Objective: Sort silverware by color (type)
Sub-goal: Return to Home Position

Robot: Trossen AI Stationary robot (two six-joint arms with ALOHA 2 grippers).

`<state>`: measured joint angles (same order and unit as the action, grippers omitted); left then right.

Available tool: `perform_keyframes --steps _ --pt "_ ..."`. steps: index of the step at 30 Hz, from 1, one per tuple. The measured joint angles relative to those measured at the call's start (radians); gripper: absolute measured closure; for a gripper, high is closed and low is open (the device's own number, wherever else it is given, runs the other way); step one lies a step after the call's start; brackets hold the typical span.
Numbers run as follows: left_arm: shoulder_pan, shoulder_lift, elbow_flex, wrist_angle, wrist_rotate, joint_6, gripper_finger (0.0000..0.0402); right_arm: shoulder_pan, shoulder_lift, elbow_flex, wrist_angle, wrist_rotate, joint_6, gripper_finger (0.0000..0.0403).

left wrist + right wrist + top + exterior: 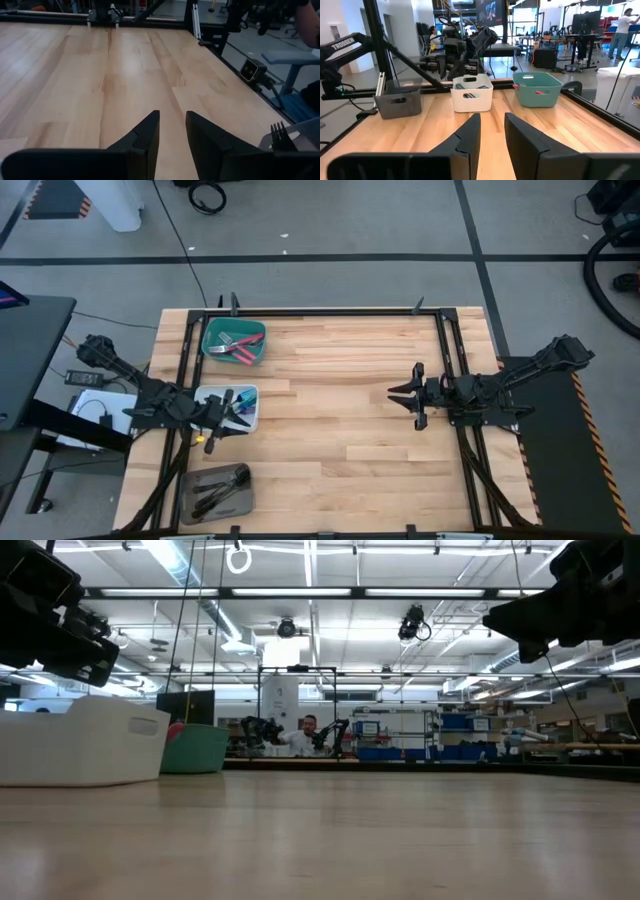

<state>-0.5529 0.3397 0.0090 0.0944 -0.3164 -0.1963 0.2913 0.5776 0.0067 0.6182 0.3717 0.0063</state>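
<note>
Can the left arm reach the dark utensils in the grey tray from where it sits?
Probably yes. The left gripper, open, hovers by the white tray; the grey tray with its dark utensils lies next to it, open-topped, with nothing between.

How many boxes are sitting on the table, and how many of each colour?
Teal rectangular plastic bin: 1
White rectangular plastic bin: 1
Grey rectangular bin: 1
Total: 3 bins
</note>
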Motion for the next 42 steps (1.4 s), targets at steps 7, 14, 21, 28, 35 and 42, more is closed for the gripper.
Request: perform_keyframes --steps 7,14,21,28,35,42 --pt "0.0 0.0 0.024 0.024 -0.001 -0.001 0.0296 0.0 0.0 0.0 0.0 0.0 0.0 0.0307" --pt "0.0 -0.019 0.015 0.023 0.002 -0.001 0.0296 -0.006 -0.076 0.0 -0.001 0.0 0.0 0.0307" --pt "0.075 -0.103 0.0 -0.01 0.005 0.0 0.0296 -0.088 -0.195 0.0 -0.023 0.0 0.001 0.0307" --pt "0.204 -0.182 -0.001 -0.01 0.004 -0.001 0.0296 -0.187 -0.266 0.0 -0.21 0.0 0.0 0.0307" --pt "0.305 -0.274 -0.001 -0.009 0.004 0.0 0.0296 -0.268 -0.322 0.0 -0.409 0.0 0.0 0.0307" --pt "0.359 -0.338 -0.002 0.004 0.004 -0.001 0.0296 -0.302 -0.375 0.0 -0.46 0.0 0.0 0.0307"
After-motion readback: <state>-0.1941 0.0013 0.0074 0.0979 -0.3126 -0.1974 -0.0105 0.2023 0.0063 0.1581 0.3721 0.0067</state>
